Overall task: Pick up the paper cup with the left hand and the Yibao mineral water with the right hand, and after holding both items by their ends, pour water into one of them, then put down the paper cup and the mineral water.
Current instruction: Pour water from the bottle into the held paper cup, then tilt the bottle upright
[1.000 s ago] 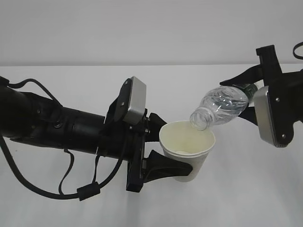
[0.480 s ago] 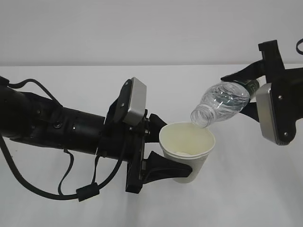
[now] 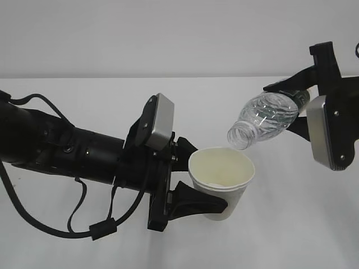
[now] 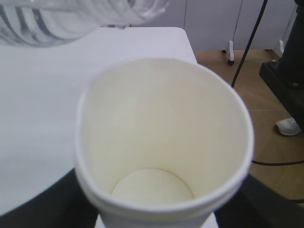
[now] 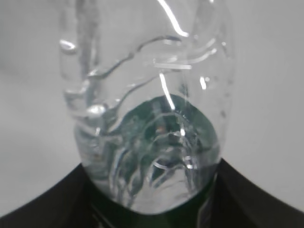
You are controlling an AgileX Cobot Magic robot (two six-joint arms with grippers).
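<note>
The white paper cup [image 3: 221,184] stands upright off the table, and my left gripper [image 3: 193,182] is shut on its lower wall from the left. Its cream inside [image 4: 161,137] fills the left wrist view, with black fingers [image 4: 42,204] at both sides. The Yibao mineral water [image 3: 263,119], a clear ribbed bottle with a green label, lies tilted in the air with its open neck [image 3: 239,138] just above the cup's far right rim. My right gripper [image 3: 294,103] is shut on the bottle's base end [image 5: 152,156]. I cannot see any water stream.
A white table [image 3: 291,224] lies under both arms, with a pale wall behind. The left arm's black body and cables [image 3: 61,157] stretch across the left half. In the left wrist view a floor, a cable [image 4: 249,42] and a shoe [image 4: 289,126] show beyond the table's edge.
The right gripper has moved up with the bottle, so its neck now sits slightly higher above the cup's rim. The left arm and cup have stayed still.
</note>
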